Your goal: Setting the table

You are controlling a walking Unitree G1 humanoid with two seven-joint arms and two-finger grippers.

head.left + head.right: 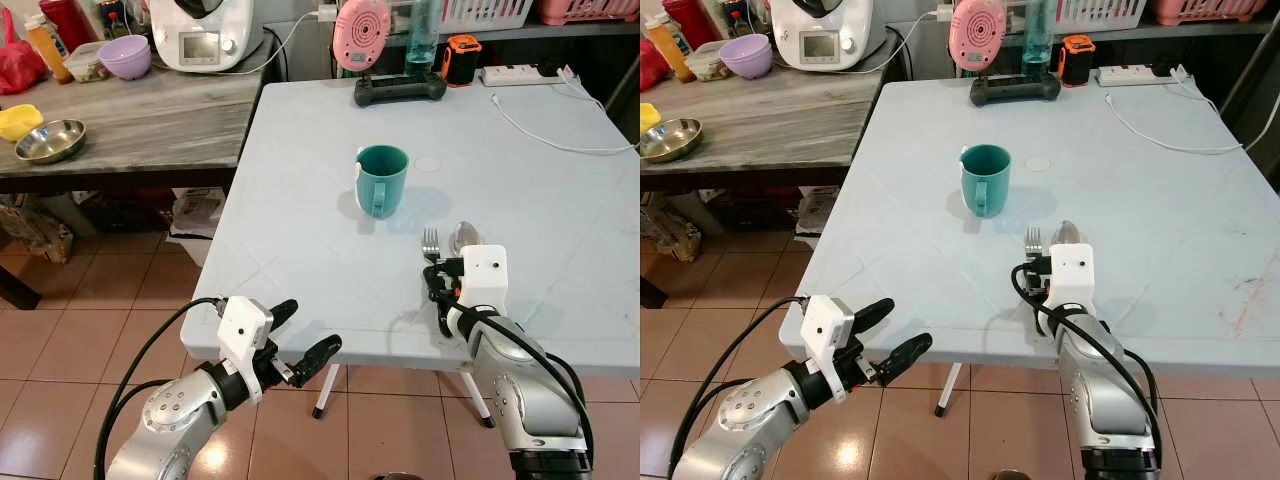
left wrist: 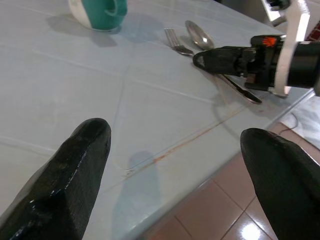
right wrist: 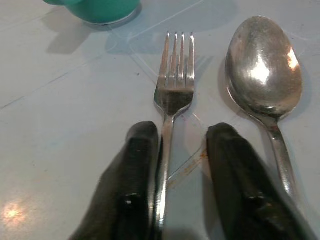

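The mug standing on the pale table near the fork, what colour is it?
Teal green ceramic mug, clearest in the left eye view.

shiny metal fork [image 3: 174,90], spoon [image 3: 263,70]; matt table [image 1: 300,230]

A home kitchen or dining corner: a pale folding table [image 1: 300,220] on terracotta floor tiles [image 1: 90,300], beside a wooden counter [image 1: 150,120] holding a food processor [image 1: 205,35] and bowls [image 1: 125,57].

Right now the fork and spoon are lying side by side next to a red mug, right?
Not quite. The mug is teal green, not red, as the left eye view shows. The fork and spoon do lie side by side near it.
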